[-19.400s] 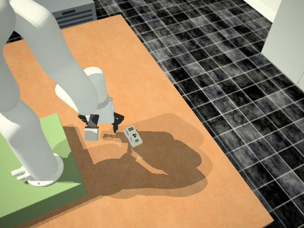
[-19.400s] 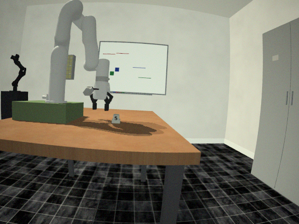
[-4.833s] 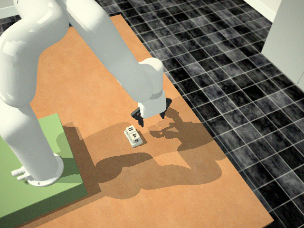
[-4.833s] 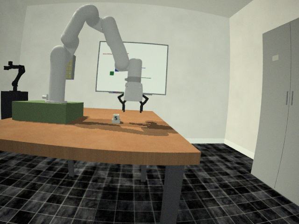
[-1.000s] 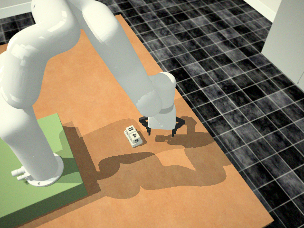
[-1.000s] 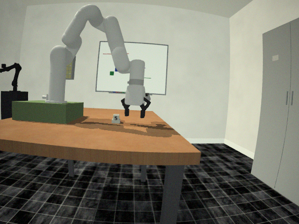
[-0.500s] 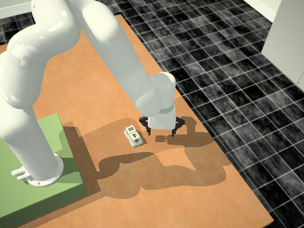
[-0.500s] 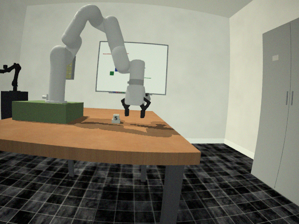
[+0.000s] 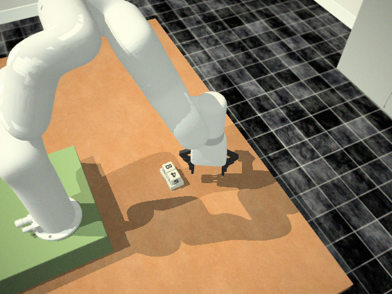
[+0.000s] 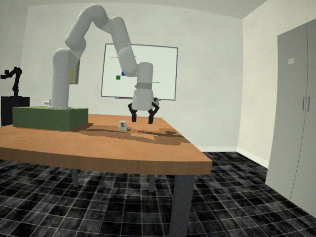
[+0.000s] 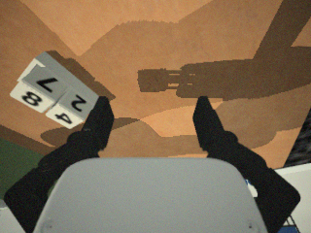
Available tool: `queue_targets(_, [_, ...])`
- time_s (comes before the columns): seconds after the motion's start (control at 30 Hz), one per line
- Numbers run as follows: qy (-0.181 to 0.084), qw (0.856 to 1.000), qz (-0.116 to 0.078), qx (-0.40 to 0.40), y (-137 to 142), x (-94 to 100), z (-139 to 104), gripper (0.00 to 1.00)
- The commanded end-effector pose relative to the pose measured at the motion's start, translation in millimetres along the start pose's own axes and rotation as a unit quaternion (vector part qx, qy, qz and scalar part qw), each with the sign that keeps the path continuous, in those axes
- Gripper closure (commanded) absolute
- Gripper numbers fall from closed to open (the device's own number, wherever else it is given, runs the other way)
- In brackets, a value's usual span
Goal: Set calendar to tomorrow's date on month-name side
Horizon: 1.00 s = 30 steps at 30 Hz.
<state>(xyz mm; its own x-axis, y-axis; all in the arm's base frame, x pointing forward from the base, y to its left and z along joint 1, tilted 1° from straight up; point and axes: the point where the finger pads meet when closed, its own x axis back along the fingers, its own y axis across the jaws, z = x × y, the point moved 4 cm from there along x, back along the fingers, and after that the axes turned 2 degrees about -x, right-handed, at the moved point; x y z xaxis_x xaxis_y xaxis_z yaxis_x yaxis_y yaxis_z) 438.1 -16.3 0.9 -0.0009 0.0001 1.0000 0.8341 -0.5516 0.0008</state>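
Fingers spread wide, nothing between them, hovering beside the tray on the table! Both cubes sit side by side in it: 8 and 4 on top, 7 and 2 along one side, 5 on an end. No month name readable, so tomorrow's date can't be confirmed; letting go looks done, perhaps only checking remains.

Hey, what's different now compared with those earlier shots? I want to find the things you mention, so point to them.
The arm and its open claw [image 9: 207,173] [image 10: 141,122] [image 11: 153,107] have moved away from the green block [image 9: 91,243] [image 10: 40,118], toward the table's far edge in the top view. The cubes [image 9: 171,169] [image 10: 122,124] kept their place and showing digits.
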Motion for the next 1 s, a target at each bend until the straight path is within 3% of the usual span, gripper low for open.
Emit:
queue_targets(0.0, [0.001, 1.0, -0.002, 0.0, 1.2, 10.4, 0.7, 0.0])
queue_targets(0.3, [0.001, 1.0, -0.002, 0.005, 1.2, 14.1, 0.5, 0.0])
queue_targets(0.5, [0.001, 0.995, -0.002, 0.103, 0.3, 14.4, -0.9, 0.0])
queue_targets(0.83, [0.001, 0.986, -0.002, 0.168, -0.1, 14.4, -1.9, 0.0])
queue_targets(0.97, [0.001, 0.973, -0.002, 0.23, -0.6, 14.4, -3.0, 0.0])
